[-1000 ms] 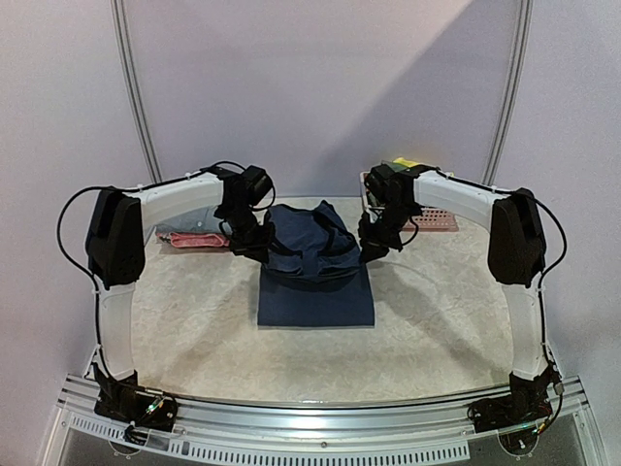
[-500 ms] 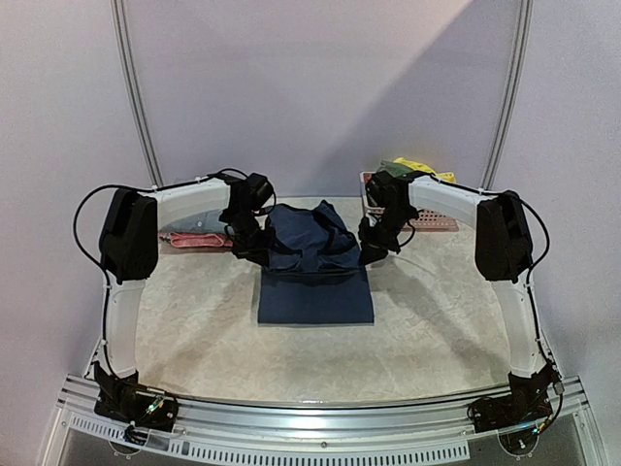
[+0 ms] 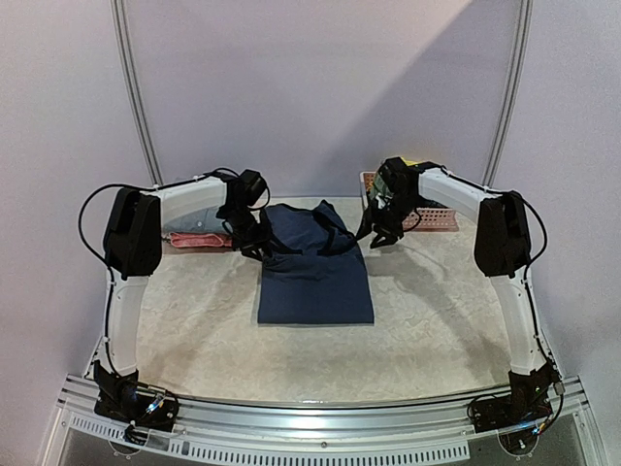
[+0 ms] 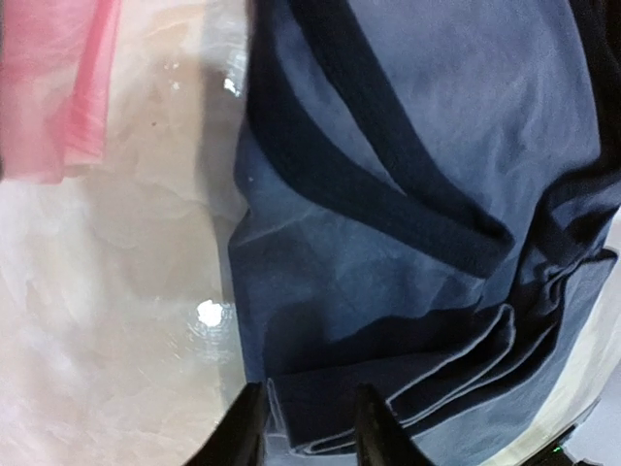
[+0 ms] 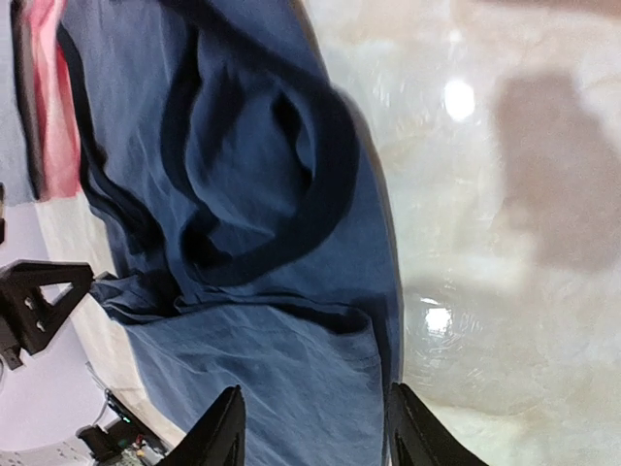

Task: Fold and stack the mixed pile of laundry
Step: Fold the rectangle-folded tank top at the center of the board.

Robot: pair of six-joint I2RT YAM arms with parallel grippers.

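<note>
While the navy top (image 3: pixel 315 277) lies partly folded, left gripper (image 4: pixel 306 427) and right gripper (image 5: pixel 315 427) are spread; next, probably, pinch its edges.

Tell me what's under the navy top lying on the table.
Only the marbled table shows around the navy top. At its edge its own folded layers lie stacked. Anything else beneath is covered by the cloth.

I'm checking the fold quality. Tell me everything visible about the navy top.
The navy top is soft, matte fabric with darker binding around the neck and armholes. It lies folded on the middle of the table, its near half a flat rectangle and its far half rumpled in layers. The left pincer straddles its layered left edge. The right pincer hovers open by its right edge, holding nothing.
</note>
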